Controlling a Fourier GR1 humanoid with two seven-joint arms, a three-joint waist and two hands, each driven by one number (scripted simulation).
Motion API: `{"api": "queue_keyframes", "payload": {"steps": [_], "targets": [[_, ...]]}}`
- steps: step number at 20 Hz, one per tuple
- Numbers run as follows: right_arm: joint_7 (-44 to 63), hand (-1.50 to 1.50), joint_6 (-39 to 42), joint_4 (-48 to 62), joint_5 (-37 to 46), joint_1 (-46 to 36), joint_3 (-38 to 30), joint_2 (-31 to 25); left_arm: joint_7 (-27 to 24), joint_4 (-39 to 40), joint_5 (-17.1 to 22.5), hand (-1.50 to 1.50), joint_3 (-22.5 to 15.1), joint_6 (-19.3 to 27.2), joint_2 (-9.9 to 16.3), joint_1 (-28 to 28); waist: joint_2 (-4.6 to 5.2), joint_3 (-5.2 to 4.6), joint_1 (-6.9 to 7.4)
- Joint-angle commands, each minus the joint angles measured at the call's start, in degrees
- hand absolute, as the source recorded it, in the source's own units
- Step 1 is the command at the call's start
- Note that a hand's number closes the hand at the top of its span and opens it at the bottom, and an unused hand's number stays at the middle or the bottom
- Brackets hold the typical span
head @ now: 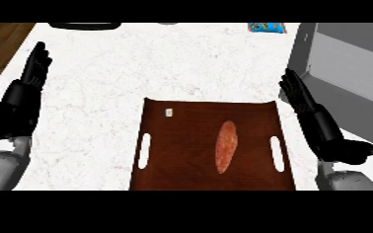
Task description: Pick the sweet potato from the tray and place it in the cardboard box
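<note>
Lying on tray [182, 128]: sweet potato [226, 145] and a small white item.

Two black hands, one at each side of the head view: left hand [33, 71], right hand [299, 96]. Both look the same build: long slim segmented fingers on a blocky black palm and wrist housing. Finish is matte, no visible markings, screws or cables, though detail is probably lost in the dark surfaces. Forearms below are light grey, rounded shells, cut off at the lower edge.
</note>
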Motion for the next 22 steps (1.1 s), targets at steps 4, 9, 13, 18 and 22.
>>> {"api": "queue_keyframes", "payload": {"steps": [4, 9, 13, 18, 22], "targets": [[11.4, -1.50, -20.9, 0.0, 10.4, 6.9, 3.2, 10.5, 0.6, -2.7, 0.7, 0.00, -6.9, -5.3, -3.7, 0.3, 0.25, 0.98, -3.73], [11.6, -1.50, -28.3, 6.5, 27.1, 12.7, 2.7, 1.4, 1.1, -2.5, 2.7, 0.00, -9.8, -8.4, -5.7, 0.9, 1.65, -0.26, -6.55], [16.3, -1.50, -37.0, 7.1, 43.2, 15.5, 8.4, 1.5, 1.6, -3.0, 2.5, 0.00, -12.0, -10.0, -6.5, 0.6, 0.68, 0.17, -4.28], [27.2, -1.50, -39.3, 1.7, 60.5, 20.2, 13.0, 1.3, 2.1, -2.4, 2.9, 0.00, -13.0, -10.8, -7.5, 0.5, 0.05, 0.26, -4.39], [38.5, -1.50, -31.0, -5.2, 69.2, 21.5, 16.1, 3.0, 2.3, -1.8, 1.7, 0.00, -14.2, -10.4, -8.5, -0.2, 0.06, 0.16, -4.41]]}}
